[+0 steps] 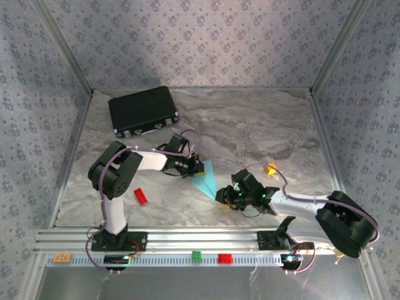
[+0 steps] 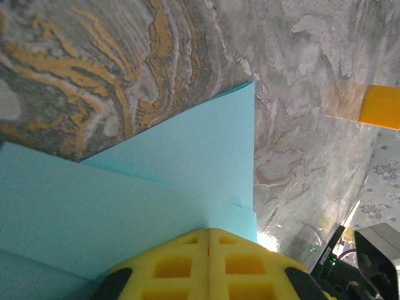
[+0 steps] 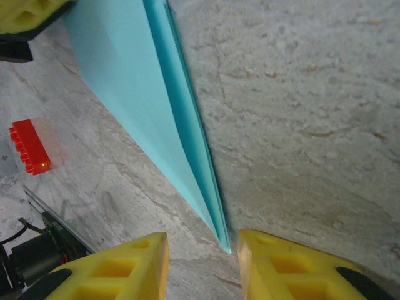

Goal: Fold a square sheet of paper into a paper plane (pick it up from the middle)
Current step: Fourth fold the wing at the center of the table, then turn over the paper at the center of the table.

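The light-blue paper plane lies on the marble table as a slim folded dart, wide end toward the left arm, point toward the right arm. My left gripper is shut, and its closed yellow tips rest on the flat face of the paper at the wide end. I cannot tell whether any paper is pinched between them. My right gripper is open and low over the table. The dart's sharp point reaches into the gap between its fingers, closer to the right finger and not clamped.
A small red brick lies left of the paper. A black case sits at the back left. An orange piece lies right of centre. Green, red and orange bricks sit on the front rail.
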Controlling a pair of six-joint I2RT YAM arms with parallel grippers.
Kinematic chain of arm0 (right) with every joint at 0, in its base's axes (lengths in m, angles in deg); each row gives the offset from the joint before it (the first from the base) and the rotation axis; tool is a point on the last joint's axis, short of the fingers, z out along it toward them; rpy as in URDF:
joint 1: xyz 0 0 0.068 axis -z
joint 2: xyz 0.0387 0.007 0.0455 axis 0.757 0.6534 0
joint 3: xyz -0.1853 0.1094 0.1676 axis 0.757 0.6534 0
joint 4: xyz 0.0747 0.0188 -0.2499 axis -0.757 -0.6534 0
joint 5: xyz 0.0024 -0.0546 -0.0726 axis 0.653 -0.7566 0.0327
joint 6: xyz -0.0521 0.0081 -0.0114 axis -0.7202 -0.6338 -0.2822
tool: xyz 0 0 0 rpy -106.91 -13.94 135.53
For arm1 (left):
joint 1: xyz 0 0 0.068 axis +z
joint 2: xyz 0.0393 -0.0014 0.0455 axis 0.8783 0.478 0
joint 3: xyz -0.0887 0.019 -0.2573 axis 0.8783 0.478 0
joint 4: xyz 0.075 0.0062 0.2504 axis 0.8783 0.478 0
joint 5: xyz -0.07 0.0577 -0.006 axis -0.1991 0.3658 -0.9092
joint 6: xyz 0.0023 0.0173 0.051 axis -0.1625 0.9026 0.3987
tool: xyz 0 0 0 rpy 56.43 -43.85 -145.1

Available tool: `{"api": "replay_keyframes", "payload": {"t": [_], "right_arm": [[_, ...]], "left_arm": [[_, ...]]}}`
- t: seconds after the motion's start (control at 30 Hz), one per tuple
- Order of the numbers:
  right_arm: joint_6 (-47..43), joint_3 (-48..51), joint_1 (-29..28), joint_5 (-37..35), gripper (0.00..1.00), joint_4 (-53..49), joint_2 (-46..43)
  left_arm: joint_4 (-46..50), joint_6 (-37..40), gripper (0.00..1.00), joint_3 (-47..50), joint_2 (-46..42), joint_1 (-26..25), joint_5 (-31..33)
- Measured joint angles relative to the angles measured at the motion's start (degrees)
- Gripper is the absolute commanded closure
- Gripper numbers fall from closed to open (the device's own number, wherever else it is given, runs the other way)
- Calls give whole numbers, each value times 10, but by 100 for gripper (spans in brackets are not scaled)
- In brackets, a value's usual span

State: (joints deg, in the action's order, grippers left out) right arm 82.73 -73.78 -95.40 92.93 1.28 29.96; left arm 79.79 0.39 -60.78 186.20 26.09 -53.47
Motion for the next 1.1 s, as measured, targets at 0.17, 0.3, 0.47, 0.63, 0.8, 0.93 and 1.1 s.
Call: {"api": "replay_keyframes", "payload": {"t": [0.17, 0.3, 0.47, 0.63, 0.8, 0.93, 1.1], "right_arm": [[0, -2, 0, 5, 66, 12, 13], [4, -2, 0, 11, 66, 35, 26], [4, -3, 0, 10, 66, 56, 30], [4, -7, 3, 11, 64, 73, 35], [2, -10, 14, 16, 64, 95, 45], [-5, -16, 29, 23, 64, 114, 64], [-13, -21, 44, 32, 65, 140, 87]], "left_arm": [[0, 0, 100, 0, 0, 0, 0], [0, 0, 100, 0, 0, 0, 0], [0, 0, 100, 0, 0, 0, 0], [0, 0, 100, 0, 0, 0, 0], [-1, 0, 100, 0, 0, 1, -1], [-2, 0, 100, 1, 0, 1, -1], [-3, 0, 100, 1, 0, 1, -1]]}}
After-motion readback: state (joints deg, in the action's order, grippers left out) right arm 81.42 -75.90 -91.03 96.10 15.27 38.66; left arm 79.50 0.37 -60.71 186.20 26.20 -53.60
